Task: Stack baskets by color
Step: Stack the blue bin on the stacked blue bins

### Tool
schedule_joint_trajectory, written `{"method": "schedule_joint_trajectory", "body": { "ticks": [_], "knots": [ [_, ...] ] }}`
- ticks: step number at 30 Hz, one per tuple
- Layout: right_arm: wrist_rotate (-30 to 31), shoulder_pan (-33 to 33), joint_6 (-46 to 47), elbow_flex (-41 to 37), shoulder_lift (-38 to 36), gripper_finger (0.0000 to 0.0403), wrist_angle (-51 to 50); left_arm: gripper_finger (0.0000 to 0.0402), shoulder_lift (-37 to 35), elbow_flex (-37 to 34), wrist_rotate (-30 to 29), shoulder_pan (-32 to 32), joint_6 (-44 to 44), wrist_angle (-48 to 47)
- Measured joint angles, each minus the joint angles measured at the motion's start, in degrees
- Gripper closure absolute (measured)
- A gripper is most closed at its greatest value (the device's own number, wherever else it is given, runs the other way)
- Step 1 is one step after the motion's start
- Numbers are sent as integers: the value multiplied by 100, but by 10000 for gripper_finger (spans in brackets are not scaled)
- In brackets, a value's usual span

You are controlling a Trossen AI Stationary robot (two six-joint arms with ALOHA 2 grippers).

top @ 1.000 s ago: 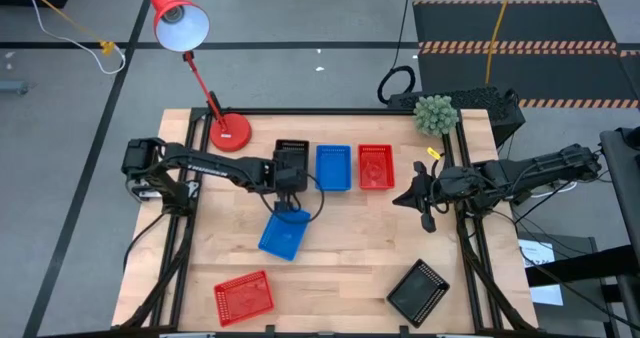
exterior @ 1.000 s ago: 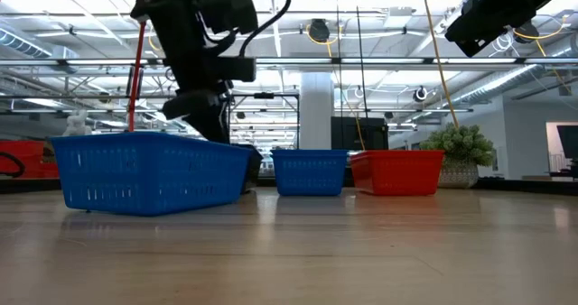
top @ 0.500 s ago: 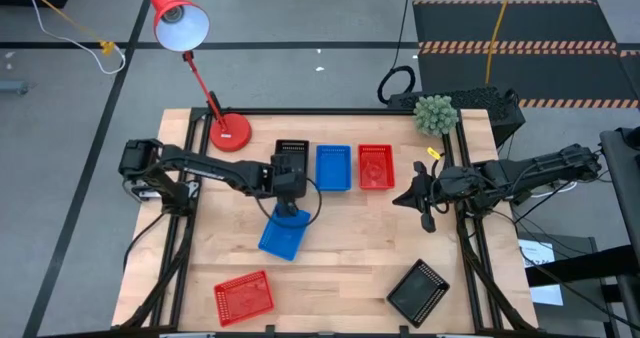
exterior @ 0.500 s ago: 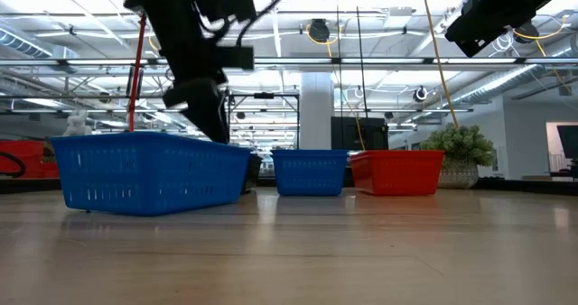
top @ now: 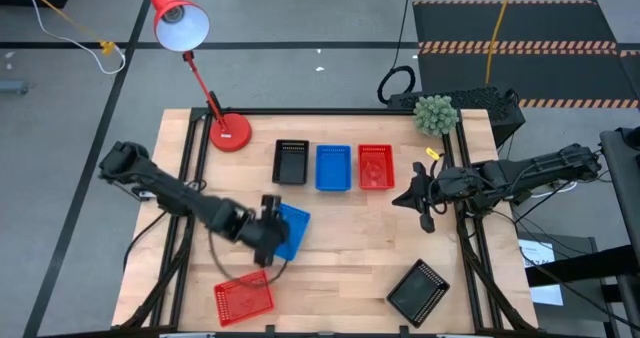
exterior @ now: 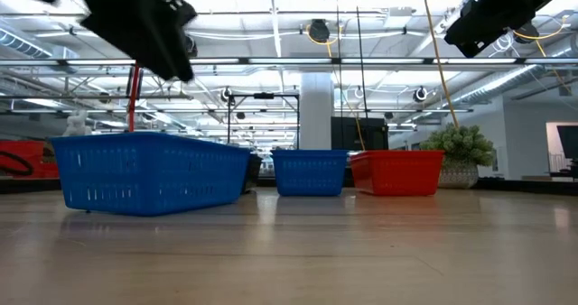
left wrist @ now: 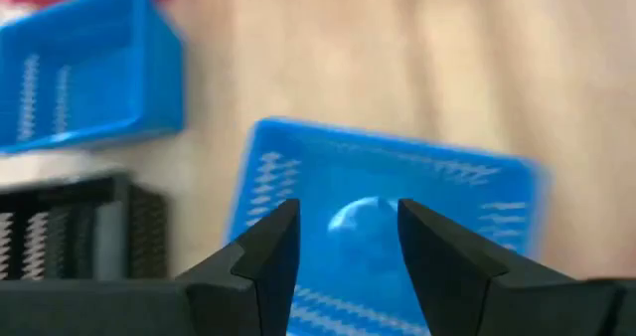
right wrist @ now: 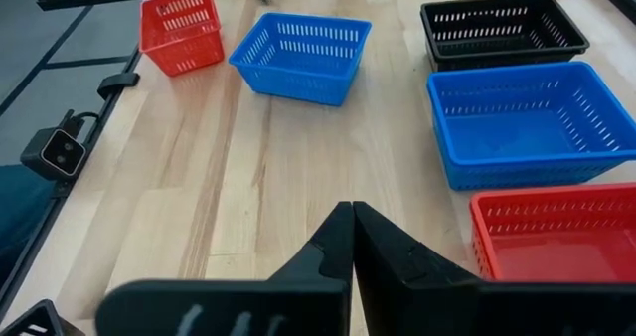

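A loose blue basket (top: 294,226) rests on its bottom on the table's middle and also shows in the left wrist view (left wrist: 397,207). My left gripper (left wrist: 348,239) hovers open above its left side (top: 272,236), touching nothing. A black (top: 291,161), a blue (top: 333,167) and a red basket (top: 376,166) stand in a row at the far side. A red basket (top: 243,298) lies near the front left, a black one (top: 418,291) near the front right. My right gripper (right wrist: 353,215) waits shut above the table's right side (top: 420,200).
The red desk lamp's round base (top: 230,131) stands at the far left corner, a small green plant (top: 434,113) at the far right. Bare wood (top: 350,238) lies between the row and the two front baskets. Black rails frame the table's sides.
My left gripper has risen from by the near end of the row's black basket and swung toward the table's near left, turning as it went. The blue basket stays where it was on the table.
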Motion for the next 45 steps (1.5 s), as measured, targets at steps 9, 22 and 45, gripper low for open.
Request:
{"method": "schedule_joint_trajectory", "body": {
  "ticks": [9,22,45],
  "knots": [
    [2,0,155,0,71,403,92,197,43,-6,-399,-1014,-945,30],
    [-170,-2,265,0,299,403,1141,198,560,-10,-92,-1156,-1278,125],
    [-774,70,73,204,1364,403,3084,298,1281,-10,-101,-1077,-1466,-631]
  ]
}}
